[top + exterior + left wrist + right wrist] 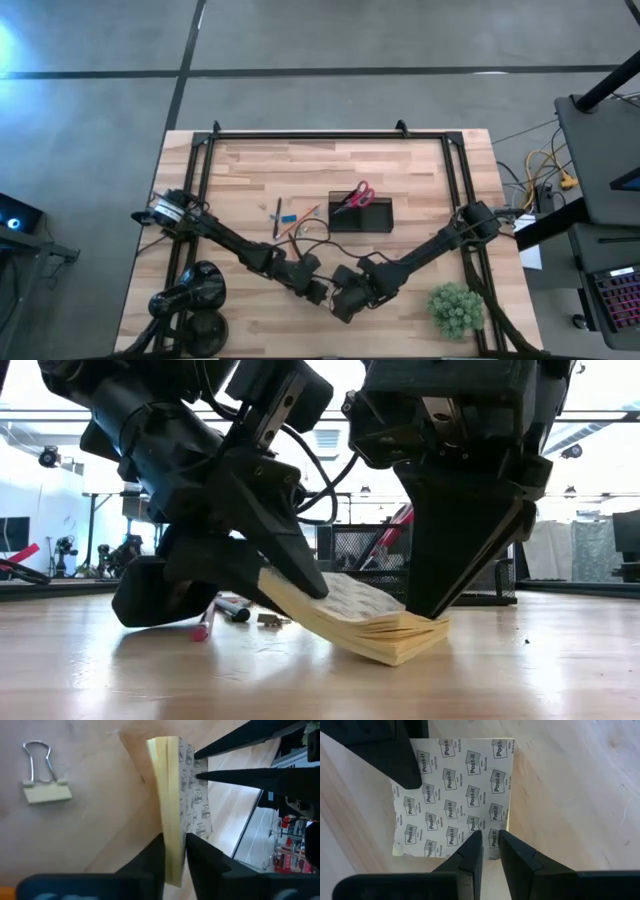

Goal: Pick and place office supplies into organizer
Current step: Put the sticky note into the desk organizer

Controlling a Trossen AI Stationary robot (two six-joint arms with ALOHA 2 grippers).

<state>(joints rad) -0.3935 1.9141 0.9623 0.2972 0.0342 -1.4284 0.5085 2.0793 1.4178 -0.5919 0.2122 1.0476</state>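
Both end effectors [290, 575] [440, 605] hide much of the tilted note pad [375, 622].

Pale yellow note pad [360, 622] on a light wood-grain counter [420, 170]

Its white backing carries a repeating grey printed logo; the organizer [360, 215] is smoky black, the scissors [355, 195] red-handled, the binder clip [46, 794] cream with silver wire, the plant ball [455, 308] green.

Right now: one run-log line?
left gripper: shut on note pad | right gripper: shut, tips on pad | pad tilted on table
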